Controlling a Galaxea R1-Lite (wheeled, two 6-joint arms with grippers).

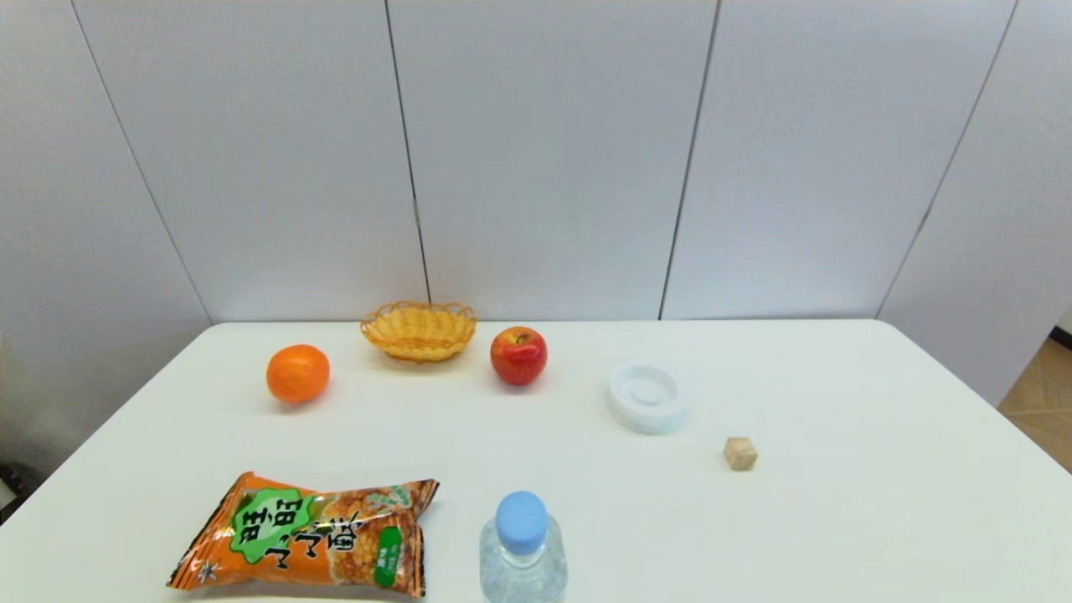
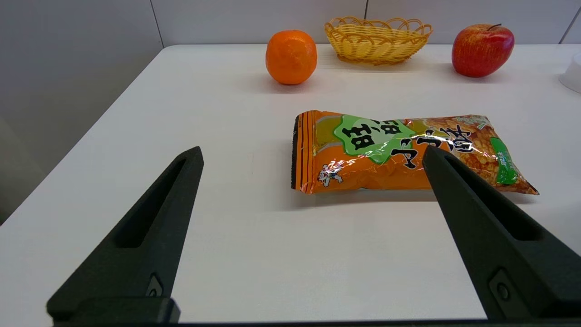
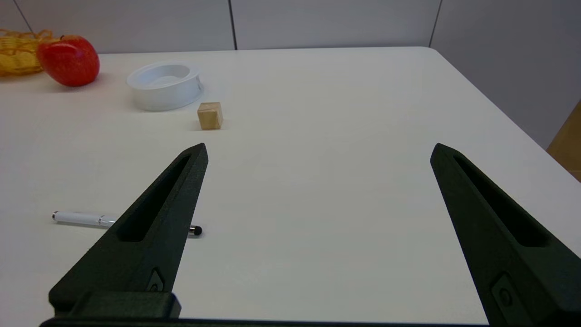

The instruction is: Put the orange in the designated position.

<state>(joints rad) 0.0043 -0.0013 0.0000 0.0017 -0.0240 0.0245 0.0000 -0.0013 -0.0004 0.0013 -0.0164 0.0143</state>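
The orange (image 1: 297, 373) rests on the white table at the far left, just left of the yellow wicker basket (image 1: 419, 330); the left wrist view shows the orange (image 2: 291, 56) well beyond the fingers. My left gripper (image 2: 313, 152) is open and empty, low over the table's near-left part, short of the snack bag. My right gripper (image 3: 320, 150) is open and empty over bare tabletop at the near right. Neither arm shows in the head view. The designated position has no marking that I can pick out.
An orange snack bag (image 1: 310, 544) lies near the front left, a water bottle (image 1: 523, 553) with a blue cap beside it. A red apple (image 1: 518, 355), a round white dish (image 1: 649, 395) and a small wooden cube (image 1: 740, 453) sit further right. A white pen (image 3: 86, 219) lies near the right gripper.
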